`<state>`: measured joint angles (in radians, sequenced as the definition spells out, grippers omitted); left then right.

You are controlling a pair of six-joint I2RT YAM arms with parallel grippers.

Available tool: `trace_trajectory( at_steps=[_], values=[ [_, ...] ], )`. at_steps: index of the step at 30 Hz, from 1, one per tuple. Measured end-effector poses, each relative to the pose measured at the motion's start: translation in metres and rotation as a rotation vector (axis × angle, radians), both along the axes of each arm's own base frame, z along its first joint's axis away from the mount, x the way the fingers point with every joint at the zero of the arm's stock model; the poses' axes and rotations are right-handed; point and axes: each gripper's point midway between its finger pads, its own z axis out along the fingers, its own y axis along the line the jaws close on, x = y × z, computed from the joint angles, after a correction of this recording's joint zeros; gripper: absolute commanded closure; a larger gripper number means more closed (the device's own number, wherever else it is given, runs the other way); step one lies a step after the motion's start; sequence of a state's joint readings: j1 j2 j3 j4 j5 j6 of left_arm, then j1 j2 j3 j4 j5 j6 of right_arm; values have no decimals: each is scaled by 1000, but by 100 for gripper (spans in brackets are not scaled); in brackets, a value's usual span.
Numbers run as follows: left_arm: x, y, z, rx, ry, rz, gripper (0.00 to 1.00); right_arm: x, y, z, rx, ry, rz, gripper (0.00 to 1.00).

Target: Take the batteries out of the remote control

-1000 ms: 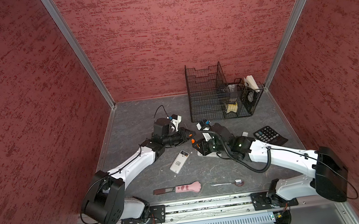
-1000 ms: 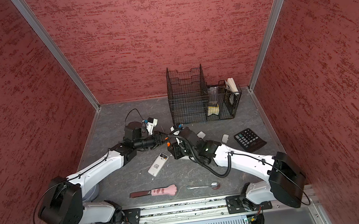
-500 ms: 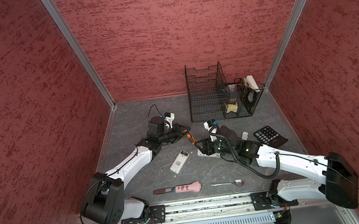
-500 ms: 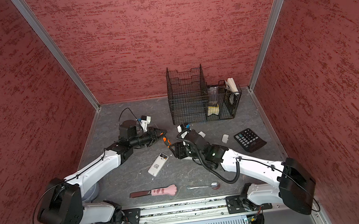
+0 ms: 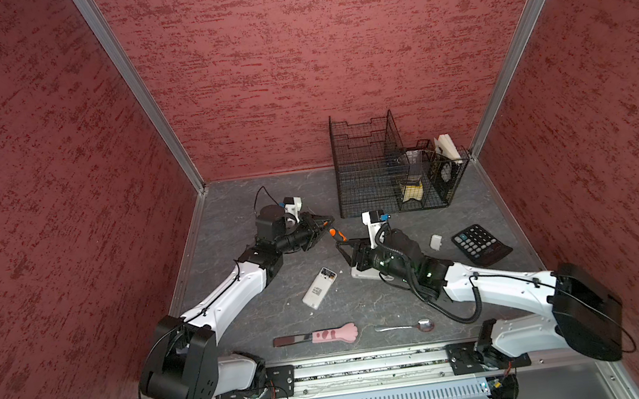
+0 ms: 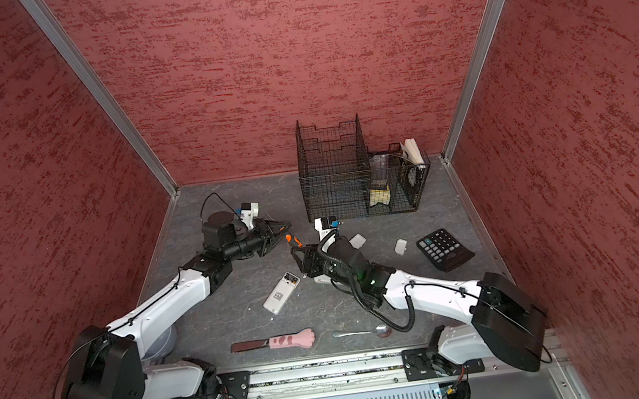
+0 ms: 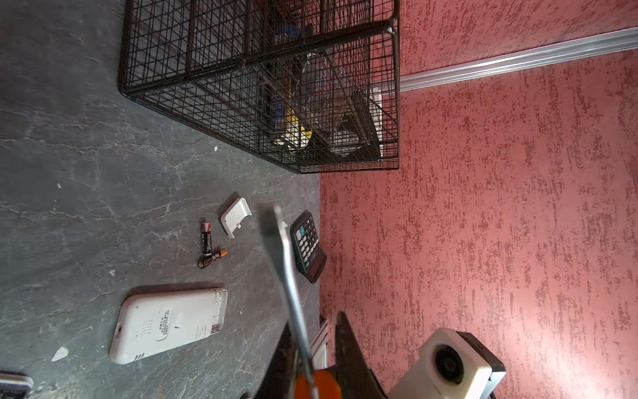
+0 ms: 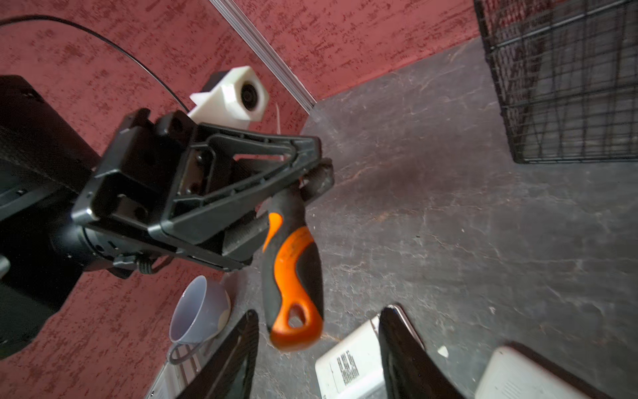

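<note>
In both top views the right arm is covering the patch of surface where the batteries are lying, so only the left wrist view is showing them. There the screwdriver is running its steel shaft across the picture as a blur, cutting off part of the calculator. The left gripper is clamping the screwdriver at the narrow neck of its rubbery orange-and-black handle, which is hanging towards the right gripper. That one's jaws are standing wide apart, gripping nothing (the handle's looped end is sitting in the gap, apparently untouched). The batteries are showing as two slim dark cylinders, one with a red-and-silver end, one with a copper end. They are lying in a rough L, touching or nearly so, out ahead of the left gripper, beyond the white remote and just beside a loose white plastic cover
</note>
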<state>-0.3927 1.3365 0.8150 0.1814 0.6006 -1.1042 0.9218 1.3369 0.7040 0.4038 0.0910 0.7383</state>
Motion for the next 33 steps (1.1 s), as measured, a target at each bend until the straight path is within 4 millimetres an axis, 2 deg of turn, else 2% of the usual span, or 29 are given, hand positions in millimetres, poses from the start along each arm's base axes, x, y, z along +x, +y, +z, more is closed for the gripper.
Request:
trace_trajectory(
  at_steps=[11, 21, 30, 33],
  values=[
    [-7, -2, 13, -26, -11, -4, 100, 12, 11, 14, 93, -49, -27, 51],
    [-10, -7, 13, -23, -11, -15, 100, 20, 18, 29, 144, -79, -38, 59],
    [-7, -5, 13, -17, -17, 11, 100, 27, 26, 22, 131, -72, -46, 65],
    [-8, -6, 14, -18, -19, 6, 100, 28, 26, 23, 135, -74, -46, 71]
  ],
)
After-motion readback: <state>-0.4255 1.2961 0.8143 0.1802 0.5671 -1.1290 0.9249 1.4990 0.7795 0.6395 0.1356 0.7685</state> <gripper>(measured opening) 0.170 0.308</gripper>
